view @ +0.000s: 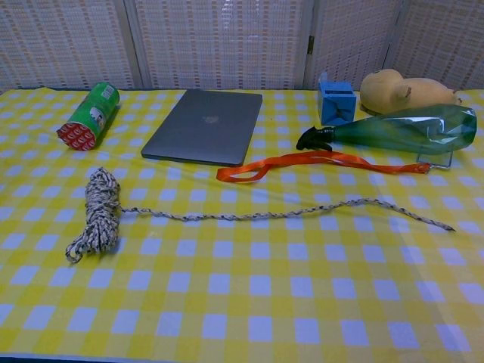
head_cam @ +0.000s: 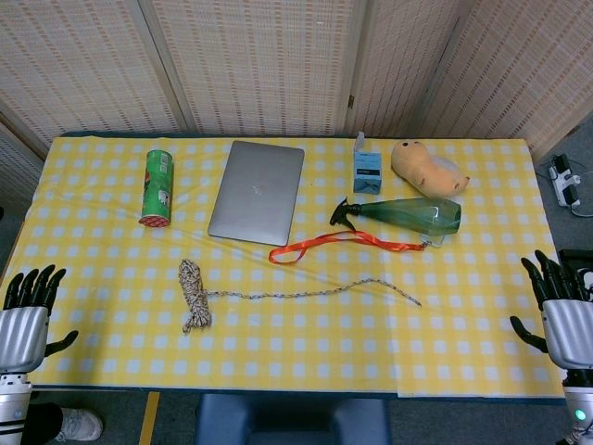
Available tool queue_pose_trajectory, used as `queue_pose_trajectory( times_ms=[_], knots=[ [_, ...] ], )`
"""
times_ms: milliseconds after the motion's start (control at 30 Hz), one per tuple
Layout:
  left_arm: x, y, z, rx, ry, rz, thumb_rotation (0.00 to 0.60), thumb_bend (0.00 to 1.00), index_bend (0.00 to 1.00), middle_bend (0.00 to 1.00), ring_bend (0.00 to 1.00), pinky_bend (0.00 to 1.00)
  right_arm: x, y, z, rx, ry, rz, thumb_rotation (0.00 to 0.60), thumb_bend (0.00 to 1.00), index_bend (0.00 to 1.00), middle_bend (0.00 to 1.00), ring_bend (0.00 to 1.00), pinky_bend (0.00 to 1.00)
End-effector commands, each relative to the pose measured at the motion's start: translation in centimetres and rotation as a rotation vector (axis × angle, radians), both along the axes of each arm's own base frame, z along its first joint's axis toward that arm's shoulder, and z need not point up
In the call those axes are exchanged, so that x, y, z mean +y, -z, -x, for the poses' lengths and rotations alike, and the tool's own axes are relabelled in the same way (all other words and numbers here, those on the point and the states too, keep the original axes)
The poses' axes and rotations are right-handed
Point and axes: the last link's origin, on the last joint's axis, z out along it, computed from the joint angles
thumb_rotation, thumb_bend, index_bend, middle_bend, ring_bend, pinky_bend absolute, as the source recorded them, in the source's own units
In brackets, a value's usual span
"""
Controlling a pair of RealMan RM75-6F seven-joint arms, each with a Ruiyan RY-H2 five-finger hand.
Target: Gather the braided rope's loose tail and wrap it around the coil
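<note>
We see 3 containers on the yellow checked table: a green snack can lying on its side at the far left with its red end toward us, a green spray bottle lying on its side at the far right with its black nozzle pointing left, and a small blue box standing just behind that nozzle; we cannot tell what any of them holds. A closed grey laptop lies between the can and the bottle, a tan plush toy rests beside the box, and an orange lanyard runs from below the laptop's near right corner toward the bottle's base. Nearer to us, the braided rope's coil lies left of centre as a compact bundle, and its loose tail trails rightward from the coil across the cloth, ending below the bottle. In the head view we find the left hand at the table's near left edge and the right hand at the near right edge, each with fingers apart and pointing forward, holding nothing. Both hands are well apart from coil and tail; the chest view shows neither hand.
</note>
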Motion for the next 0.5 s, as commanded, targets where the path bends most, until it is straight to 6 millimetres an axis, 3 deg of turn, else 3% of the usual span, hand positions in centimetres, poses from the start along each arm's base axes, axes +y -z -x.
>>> queue_pose_trajectory(
  times_ms=[33, 500],
  knots=[
    [0.03, 0.05, -0.01, 0.003, -0.001, 0.004, 0.6, 0.1, 0.13, 0.11, 0.07, 0.0, 0.0, -0.03, 0.01, 0.001, 0.0, 0.002, 0.6, 0.3, 0.0, 0.0, 0.07, 0.0],
    [0.89, 0.05, -0.53, -0.013, 0.034, -0.002, 0.6, 0.1, 0.14, 0.12, 0.09, 0.0, 0.47, -0.51, 0.11, -0.005, -0.007, 0.026, 0.6, 0.3, 0.0, 0.0, 0.07, 0.0]
  ],
)
